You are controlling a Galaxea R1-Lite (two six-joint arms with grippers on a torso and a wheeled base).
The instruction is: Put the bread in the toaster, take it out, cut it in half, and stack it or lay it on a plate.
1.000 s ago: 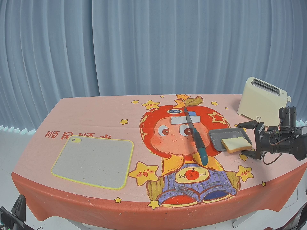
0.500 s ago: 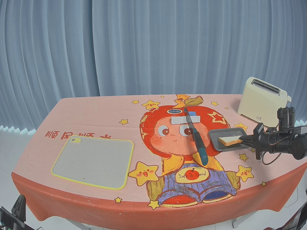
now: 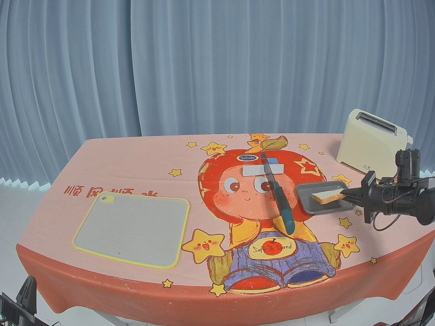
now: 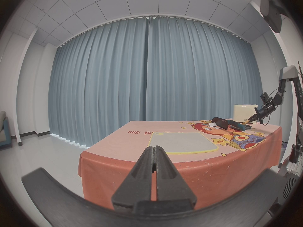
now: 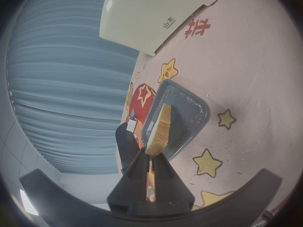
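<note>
Blue pleated curtains (image 3: 217, 55) hang behind a pink cartoon-print tablecloth (image 3: 136, 168). The pale, brown-crusted bread slice (image 3: 328, 196) is clamped by one edge in the black right gripper (image 3: 348, 194), over the dark grey rectangular tray (image 3: 304, 192). The cream toaster (image 3: 371, 143) stands just behind. A teal-handled knife (image 3: 281, 200) lies beside the tray. The left gripper (image 4: 154, 153) is clenched and empty, off the table's corner.

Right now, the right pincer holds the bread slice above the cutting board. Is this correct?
No. The right pincer holds the bread slice above the grey tray, not the cutting board; the right wrist view shows this.
</note>
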